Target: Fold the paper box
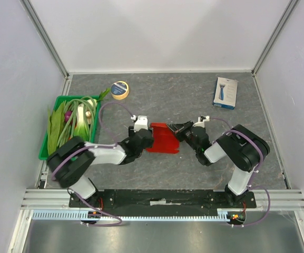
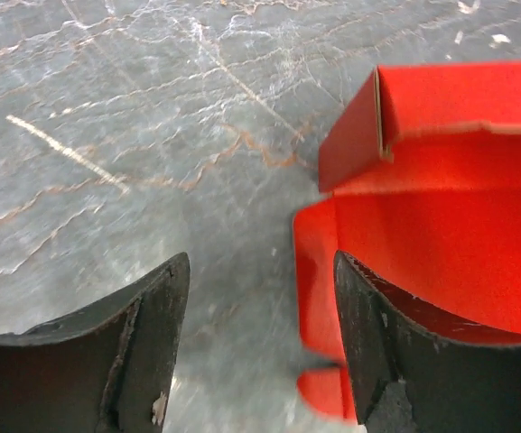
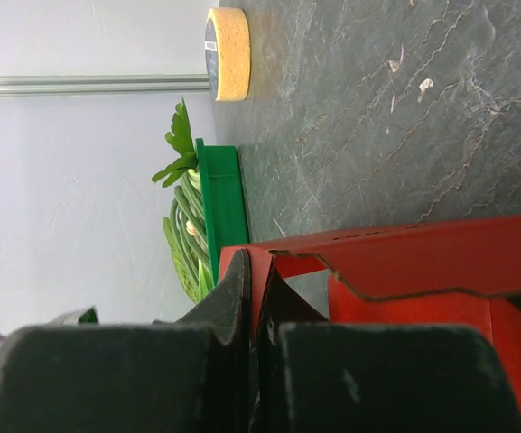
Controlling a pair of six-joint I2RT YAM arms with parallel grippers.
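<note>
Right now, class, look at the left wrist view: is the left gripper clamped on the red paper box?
No. The left gripper has its jaws wide apart over the table, the paper box beside one, ungripped.

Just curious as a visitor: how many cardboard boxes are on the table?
2. A glossy red thin cardboard box lies in the middle; a white-and-blue rectangular retail box sits toward the far right corner. None seems hidden.

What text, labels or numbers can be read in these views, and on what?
No text is legible in any view.
On the white-and-blue retail box: print too small to read.
On the tape roll: inner marking blurred, unreadable.
On the red paper box: plain, no print.
</note>
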